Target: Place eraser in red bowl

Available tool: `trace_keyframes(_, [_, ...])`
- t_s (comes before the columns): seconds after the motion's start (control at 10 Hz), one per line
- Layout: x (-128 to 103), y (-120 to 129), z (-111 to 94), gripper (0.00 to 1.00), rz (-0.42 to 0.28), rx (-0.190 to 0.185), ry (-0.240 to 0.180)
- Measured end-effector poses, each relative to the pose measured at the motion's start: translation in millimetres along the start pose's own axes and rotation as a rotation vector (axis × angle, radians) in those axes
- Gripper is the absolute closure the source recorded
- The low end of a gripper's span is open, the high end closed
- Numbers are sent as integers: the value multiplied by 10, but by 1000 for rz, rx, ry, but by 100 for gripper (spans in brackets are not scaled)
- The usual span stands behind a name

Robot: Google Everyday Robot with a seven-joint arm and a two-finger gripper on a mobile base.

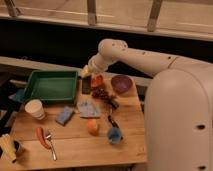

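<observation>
We saw the gripper (86,74) held well above the far edge of the wooden table (75,152), roughly at that edge's middle, with the pale arm reaching in from the robot's body on the right. Whether it was spread, pressed together or pinching something, we could not tell. The gripper's fingers showed as a dark narrow block, just beside the right wall of the green tray (50,87). The red bowl (98,80) stood just to the right of the gripper's fingers, close to the far edge, and the eraser was outside it. A purple bowl (121,83) sat further right, towards the far right corner.

The tray filled the far left corner. A white cup (34,108) stood near the left edge, a blue-grey sponge (65,115) lay near the middle, an orange (92,126) and a blue cup (114,135) sat towards the near edge, and a spoon (50,145) lay near the near left corner.
</observation>
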Motion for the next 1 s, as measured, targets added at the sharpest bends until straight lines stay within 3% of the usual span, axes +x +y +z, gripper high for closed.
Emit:
trace_keyframes(0.3, [-673,-65,126,100,0,-1,-46])
trace_keyframes(0.5, [-966,12,249,100,-1,-37,-95])
trace_keyframes(0.8, [-1016,5,283,100,-1,-42,-107])
trace_keyframes(1.0, [-976,-65,275,100,25,-16,-136])
